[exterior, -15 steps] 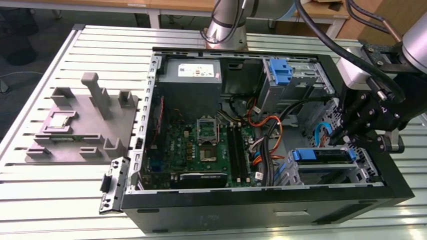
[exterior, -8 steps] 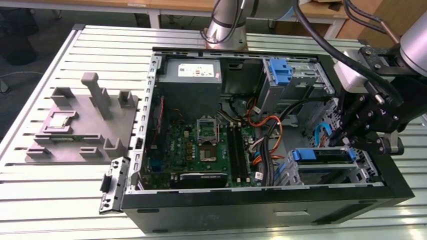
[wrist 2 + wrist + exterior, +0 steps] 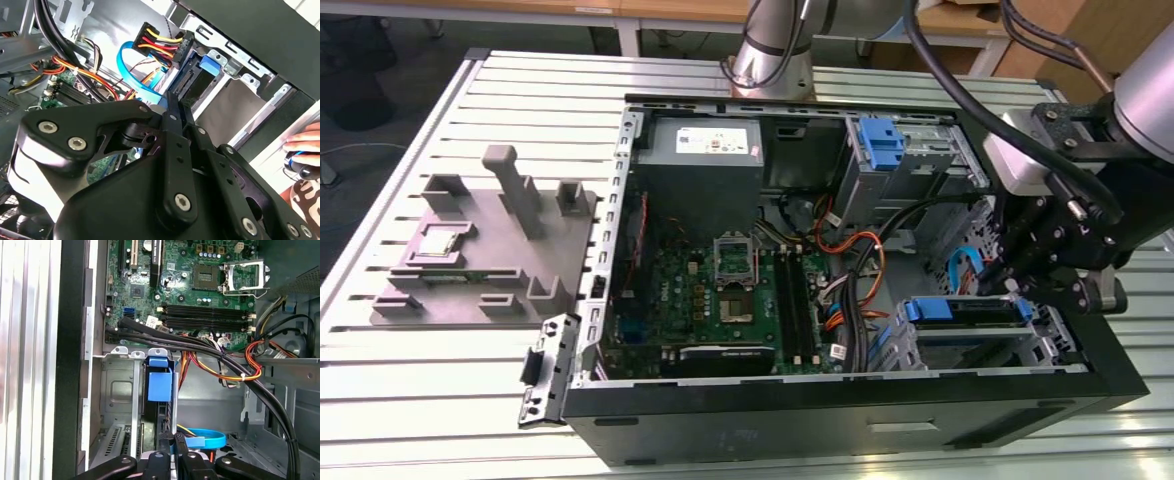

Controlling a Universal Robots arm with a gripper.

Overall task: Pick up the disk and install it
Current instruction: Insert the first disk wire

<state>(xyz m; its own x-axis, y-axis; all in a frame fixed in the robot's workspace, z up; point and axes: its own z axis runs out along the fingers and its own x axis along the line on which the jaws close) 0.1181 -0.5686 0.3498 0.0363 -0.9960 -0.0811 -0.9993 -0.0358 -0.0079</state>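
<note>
One disk (image 3: 967, 312) stands on edge in the drive cage (image 3: 120, 390) of the case (image 3: 854, 420). It has a silver body framed by a blue bracket (image 3: 160, 385). The end effector (image 3: 174, 455) is pressed together, with its tips at the disk's edge. The disk looks stiff, fairly heavy and shock-sensitive. It is best held by the bracket's sides.

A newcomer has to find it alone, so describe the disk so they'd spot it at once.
Start at the open black case; go to its corner at the exterior view's lower right, under the black gripper. There the disk sits in a metal cage: a flat drive framed in bright blue plastic. The other blue-handled bay stands higher in that view, level with the grey power supply.
</note>
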